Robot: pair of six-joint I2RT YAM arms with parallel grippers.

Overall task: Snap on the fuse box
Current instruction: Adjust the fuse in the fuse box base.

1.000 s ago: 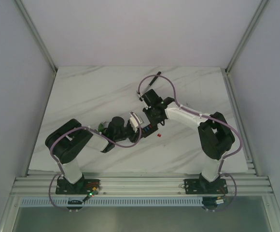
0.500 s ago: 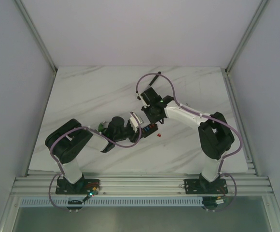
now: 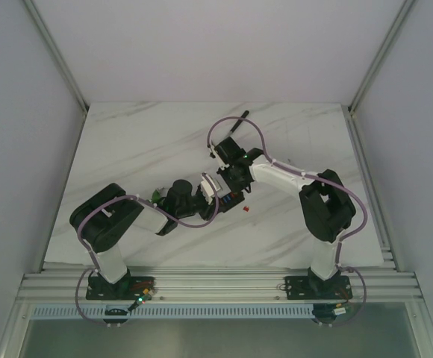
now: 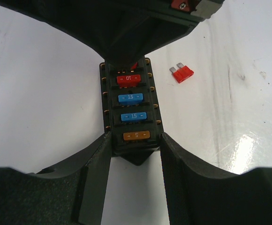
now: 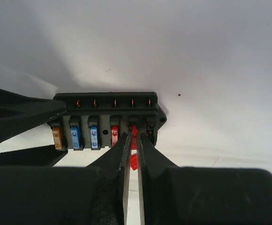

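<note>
White marbled surface [image 3: 127,149] carries the fuse box [image 4: 131,108] at its middle, its far end hidden under the right gripper [image 5: 132,140], which pinches a red fuse [image 5: 134,132] at a slot; the left gripper [image 4: 136,143] clamps the box's near end, and a loose fuse [image 4: 182,73] lies just beside

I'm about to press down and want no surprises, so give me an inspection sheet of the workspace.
Surface: white marbled table.
Job's things: fuse box lying face up; orange, two blue and one red insert seated.
Clutter: spare fuse, red, loose beside the box, not touching it; small green part by the left arm.
Grippers: left gripper clamps the box's end; right gripper pinches a red fuse at the slot next to the end one.
Cables: purple cables looped over both arms.
Surroundings: white walls, metal frame.
</note>
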